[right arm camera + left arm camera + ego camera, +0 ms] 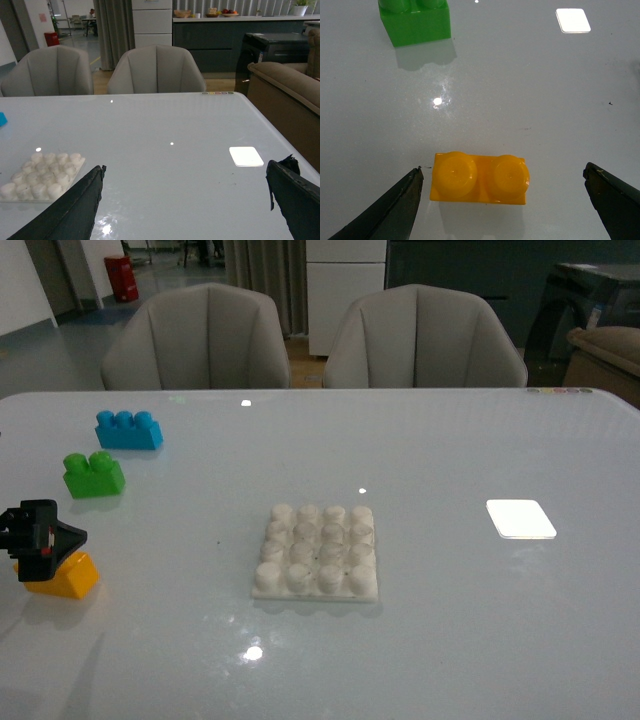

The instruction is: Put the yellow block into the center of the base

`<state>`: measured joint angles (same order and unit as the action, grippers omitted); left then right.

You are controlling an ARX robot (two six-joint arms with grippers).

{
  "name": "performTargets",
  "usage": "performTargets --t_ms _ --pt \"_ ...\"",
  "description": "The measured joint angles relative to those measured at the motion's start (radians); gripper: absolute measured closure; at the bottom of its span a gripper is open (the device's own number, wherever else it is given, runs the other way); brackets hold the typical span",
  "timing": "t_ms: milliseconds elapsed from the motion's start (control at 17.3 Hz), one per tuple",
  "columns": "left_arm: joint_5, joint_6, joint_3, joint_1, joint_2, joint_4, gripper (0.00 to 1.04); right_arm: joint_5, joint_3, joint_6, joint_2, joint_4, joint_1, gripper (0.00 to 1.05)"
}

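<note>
The yellow block (68,578) lies on the table at the front left. My left gripper (38,538) hangs right over it, open. In the left wrist view the block (480,178) lies studs up between the two black fingers, nearer one finger (395,210) than the other, touching neither; the gripper (504,172) is empty. The white studded base (318,552) sits at the table's middle and also shows in the right wrist view (42,176). My right gripper (185,172) is open and empty above bare table; it does not show in the front view.
A green two-stud brick (93,474) and a blue three-stud brick (128,429) stand behind the yellow block at the left; the green one shows in the left wrist view (415,21). A bright white rectangular patch (520,518) lies right of the base. Two grey chairs (200,338) stand behind the table.
</note>
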<state>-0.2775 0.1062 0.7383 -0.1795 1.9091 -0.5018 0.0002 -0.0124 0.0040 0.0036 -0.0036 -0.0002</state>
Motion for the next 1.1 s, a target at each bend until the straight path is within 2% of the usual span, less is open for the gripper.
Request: performTargets --t_ms 924,1097 --pt "0.034 0.019 0.024 -0.008 0.101 -0.053 0.07 0.0 0.0 0.0 0.0 0.0 0.0 0.06" --pt "0.045 0.028 0.024 -0.005 0.105 -0.064 0.38 0.0 0.0 0.0 0.0 0.0 0.0 0.06"
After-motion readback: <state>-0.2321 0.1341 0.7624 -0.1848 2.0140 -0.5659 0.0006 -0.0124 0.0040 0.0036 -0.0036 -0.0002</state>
